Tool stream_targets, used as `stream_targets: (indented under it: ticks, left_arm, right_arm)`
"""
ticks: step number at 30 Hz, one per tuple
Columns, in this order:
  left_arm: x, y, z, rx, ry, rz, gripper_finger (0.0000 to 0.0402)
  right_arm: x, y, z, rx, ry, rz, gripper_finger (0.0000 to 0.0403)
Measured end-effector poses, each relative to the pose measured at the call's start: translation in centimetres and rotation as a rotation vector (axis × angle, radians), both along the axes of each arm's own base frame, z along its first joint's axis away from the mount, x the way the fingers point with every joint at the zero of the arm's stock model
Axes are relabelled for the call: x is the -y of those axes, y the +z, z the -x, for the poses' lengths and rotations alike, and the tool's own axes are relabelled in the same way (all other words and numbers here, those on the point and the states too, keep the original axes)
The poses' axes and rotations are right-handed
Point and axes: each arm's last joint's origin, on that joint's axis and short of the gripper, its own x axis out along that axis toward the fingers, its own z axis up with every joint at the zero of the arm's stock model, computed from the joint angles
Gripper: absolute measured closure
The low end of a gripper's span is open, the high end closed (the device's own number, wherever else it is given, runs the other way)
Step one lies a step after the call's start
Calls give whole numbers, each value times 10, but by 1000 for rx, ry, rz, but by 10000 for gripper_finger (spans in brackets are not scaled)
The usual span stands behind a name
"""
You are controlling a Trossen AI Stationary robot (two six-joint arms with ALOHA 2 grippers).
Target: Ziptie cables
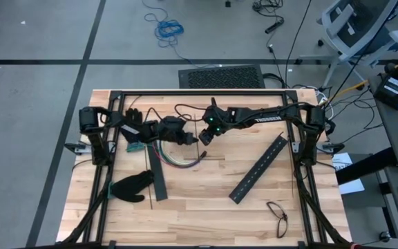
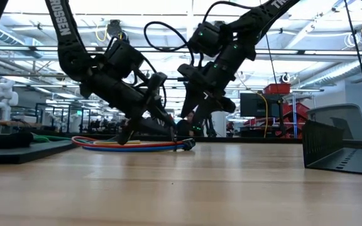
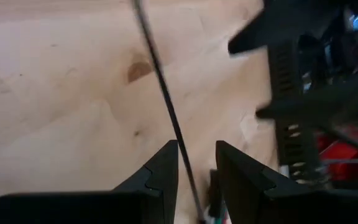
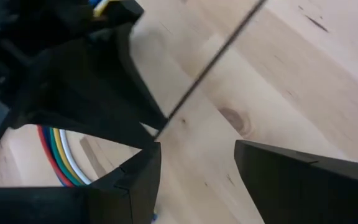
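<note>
Table (image 2: 187,188) boards run to the cables (image 2: 131,144), mid-table. Left tool (image 3: 194,171) hangs partly open around a ziptie (image 3: 166,106) narrowly above them; right tool (image 4: 194,162) gapes beside it, empty. Threading step seems in hand: next, catch the strip's free end.

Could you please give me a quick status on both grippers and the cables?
Left gripper low over the table, jaws partly open around a ziptie. Right gripper facing it, jaws open. Cables lying bundled on the table beneath them. Nothing in the way.
</note>
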Motion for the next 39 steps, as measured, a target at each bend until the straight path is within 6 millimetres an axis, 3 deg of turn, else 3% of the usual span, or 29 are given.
stream_targets:
  ticks: [7,11,16,20,30,39]
  left_arm:
    - [12,-2,-2,-25,-45,41,297]
    - [10,-1,-1,-30,-56,44,297]
    - [8,8,-11,11,-243,35,297]
    - [13,8,-16,-73,-320,-47,297]
    - [18,16,-30,-259,-215,-271,297]
    - [25,17,-34,-293,-180,-319,297]
  right_arm:
    - [1,2,-2,34,-1,9,202]
    - [1,2,-3,35,-2,8,202]
    - [1,7,-3,64,-3,16,202]
    - [5,30,3,137,-16,38,202]
    - [21,87,31,287,-85,93,202]
    - [28,97,39,316,-109,102,202]
